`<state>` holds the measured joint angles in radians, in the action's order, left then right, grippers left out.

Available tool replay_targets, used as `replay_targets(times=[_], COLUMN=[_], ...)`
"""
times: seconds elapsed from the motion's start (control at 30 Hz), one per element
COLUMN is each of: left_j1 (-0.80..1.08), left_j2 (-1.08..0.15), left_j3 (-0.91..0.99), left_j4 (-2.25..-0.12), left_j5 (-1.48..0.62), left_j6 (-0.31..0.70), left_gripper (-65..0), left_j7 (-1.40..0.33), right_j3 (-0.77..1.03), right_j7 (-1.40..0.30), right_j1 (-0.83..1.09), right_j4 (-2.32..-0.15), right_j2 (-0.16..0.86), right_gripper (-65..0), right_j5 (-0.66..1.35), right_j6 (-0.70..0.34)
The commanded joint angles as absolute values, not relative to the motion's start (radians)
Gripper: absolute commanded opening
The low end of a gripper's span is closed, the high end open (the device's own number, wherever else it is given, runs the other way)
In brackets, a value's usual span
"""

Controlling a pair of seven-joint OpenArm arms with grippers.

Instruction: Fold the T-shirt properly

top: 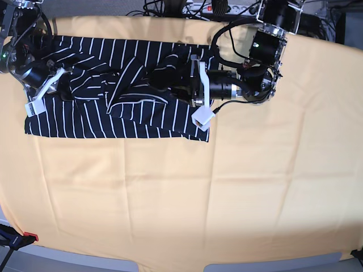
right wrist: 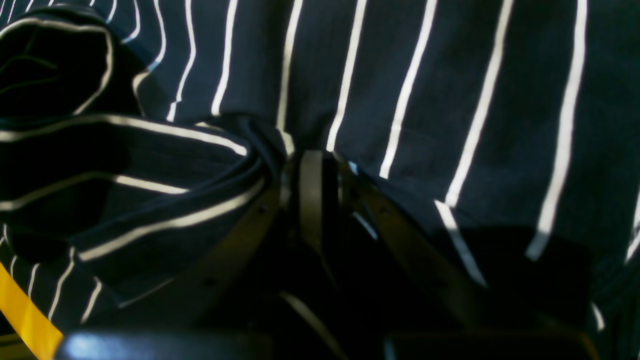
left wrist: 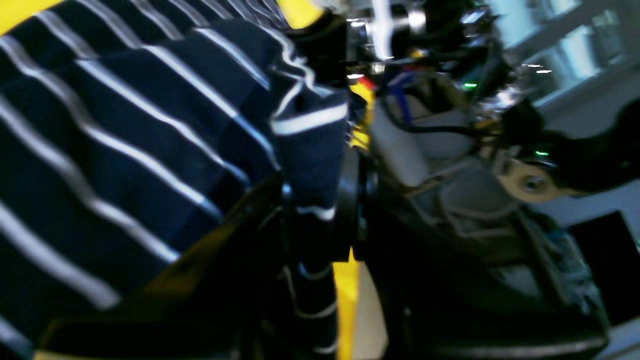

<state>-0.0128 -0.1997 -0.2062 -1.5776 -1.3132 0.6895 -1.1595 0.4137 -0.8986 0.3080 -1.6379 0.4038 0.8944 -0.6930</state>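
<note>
The dark navy T-shirt [top: 142, 116] with thin white stripes lies spread at the table's far left, bunched and folded over in its middle. My left gripper [top: 174, 85] reaches in from the right over the shirt's right part. The left wrist view is blurred, but there the left gripper [left wrist: 312, 200] stands shut on a gathered fold of the T-shirt [left wrist: 125, 125]. My right gripper [top: 63, 85] sits at the shirt's left end. In its wrist view the right gripper [right wrist: 312, 160] is shut, with bunched T-shirt [right wrist: 450, 100] fabric pinched at its tips.
A yellow cloth [top: 238, 187] covers the whole table. Cables and a power strip [top: 193, 5] run along the far edge. A red-tipped clamp [top: 28, 237] sits at the near left corner. The left arm's body [top: 266, 45] stands at the back right.
</note>
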Motion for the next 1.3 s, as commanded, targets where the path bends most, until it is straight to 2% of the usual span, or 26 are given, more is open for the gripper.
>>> replay_targets(times=[0.0,0.2,0.3,0.4,0.47,0.53,0.6,0.63,0.7,0.73,0.93,1.1,1.27], left_j1=[-0.022,-0.023,-0.023,-0.033,-0.049,-0.064,-0.070,-0.070,-0.068,-0.066,-0.041,-0.026,0.014], left_j2=[-0.199,-0.199,-0.199,-0.199,-0.199,-0.199,-0.199,-0.199,-0.199,-0.199,-0.205,-0.214,-0.239], left_j3=[-0.215,-0.262,-0.262,-0.260,-0.258,-0.248,-0.216,-0.191,-0.134,-0.107,-0.051,-0.052,-0.052], left_j4=[-1.595,-1.595,-1.595,-1.596,-1.604,-1.604,-1.604,-1.604,-1.604,-1.604,-1.603,-1.601,-1.601], left_j5=[-1.348,-1.345,-1.423,-1.484,-1.484,-1.484,-1.484,-1.478,-1.391,-1.341,-1.104,-0.933,-0.775], left_j6=[0.698,0.698,0.698,0.698,0.698,0.698,0.698,0.698,0.698,0.698,0.698,0.698,0.698], left_gripper=[-55.1,-54.1,-46.1,-34.5,-33.6,-33.7,-38.5,-44.7,-63.2,-65.0,-65.0,-65.0,-65.0], left_j7=[-1.170,-1.229,-1.230,-1.250,-1.259,-1.262,-1.258,-1.255,-1.254,-1.253,-1.144,-1.081,-0.961], right_j3=[0.419,0.419,0.419,0.419,0.419,0.419,0.420,0.420,0.422,0.423,0.487,0.610,0.729], right_j7=[-0.883,-0.883,-0.883,-0.883,-0.883,-0.883,-0.883,-0.883,-0.880,-0.877,-0.876,-0.879,-0.920], right_j1=[0.302,0.302,0.302,0.302,0.302,0.302,0.302,0.302,0.300,0.297,0.260,0.256,0.274], right_j4=[-1.652,-1.652,-1.652,-1.652,-1.652,-1.652,-1.660,-1.668,-1.700,-1.720,-1.866,-1.909,-1.850], right_j2=[0.421,0.421,0.421,0.421,0.421,0.421,0.421,0.422,0.421,0.422,0.427,0.429,0.431], right_gripper=[-58.3,-58.3,-57.0,-51.0,-46.1,-44.1,-44.1,-44.1,-44.1,-44.1,-44.1,-43.1,-25.9], right_j5=[0.916,0.916,0.916,0.917,0.917,0.920,0.944,0.961,0.986,0.991,0.988,0.911,0.820], right_j6=[-0.698,-0.698,-0.698,-0.698,-0.698,-0.698,-0.698,-0.698,-0.698,-0.698,-0.698,-0.698,-0.595])
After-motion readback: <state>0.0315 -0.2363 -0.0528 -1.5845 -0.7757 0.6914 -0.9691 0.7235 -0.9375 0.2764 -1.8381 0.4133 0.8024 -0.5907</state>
